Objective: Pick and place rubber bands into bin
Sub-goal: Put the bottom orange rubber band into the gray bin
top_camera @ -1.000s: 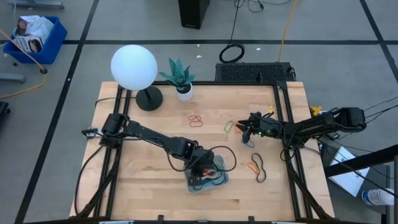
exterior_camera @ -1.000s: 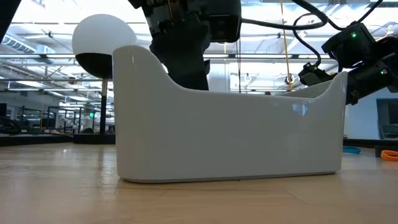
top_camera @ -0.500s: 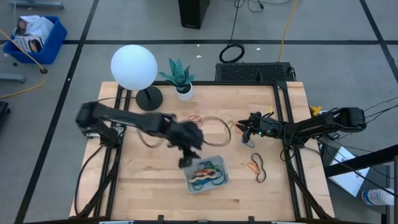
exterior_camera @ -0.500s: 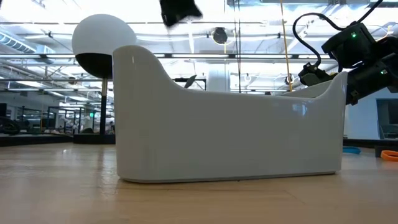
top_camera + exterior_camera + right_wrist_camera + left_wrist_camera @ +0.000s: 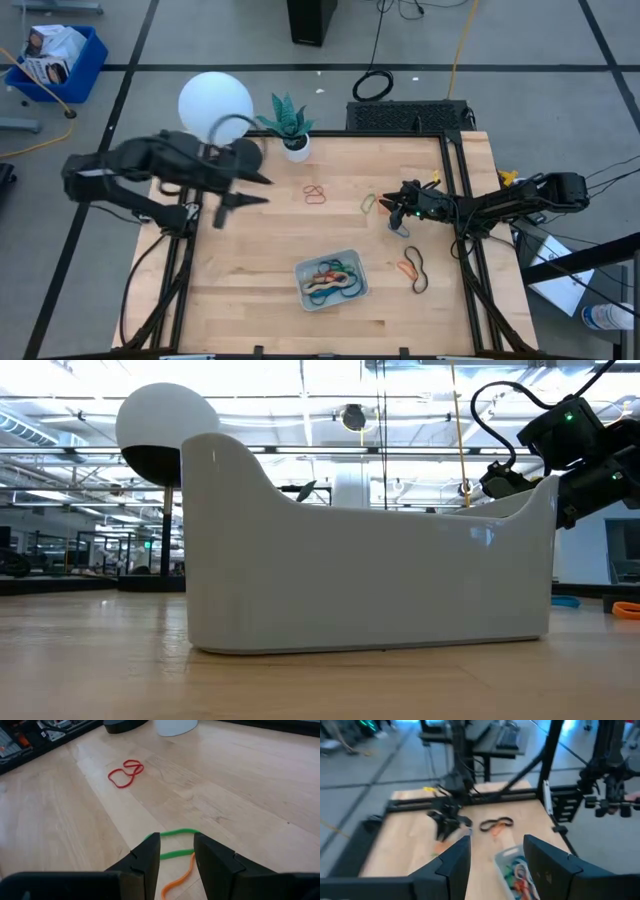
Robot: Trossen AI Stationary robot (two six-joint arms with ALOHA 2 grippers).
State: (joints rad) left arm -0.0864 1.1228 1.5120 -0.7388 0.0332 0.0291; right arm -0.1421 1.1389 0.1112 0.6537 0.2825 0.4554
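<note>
The pale bin [image 5: 331,279] sits at the table's near middle and holds several coloured rubber bands [image 5: 334,281]; in the low view its wall [image 5: 370,580] fills the picture. My left gripper [image 5: 262,189] is open and empty, raised over the table's left part, and the bin also shows in its wrist view [image 5: 517,870]. My right gripper [image 5: 392,208] is open and low over the table's right part. Its fingertips [image 5: 150,851] are over an orange band, just short of a green band [image 5: 172,842]. A red band [image 5: 315,193] lies flat on the table at the far middle.
An orange band [image 5: 405,268] and a black band [image 5: 418,272] lie flat right of the bin. A white globe lamp [image 5: 215,107] and a small potted plant [image 5: 290,125] stand at the far left edge. Bare wood lies left of the bin.
My left gripper has risen out of the bin and swung up and toward the table's far left, well clear of the bin. The bands stay lying in the bin.
</note>
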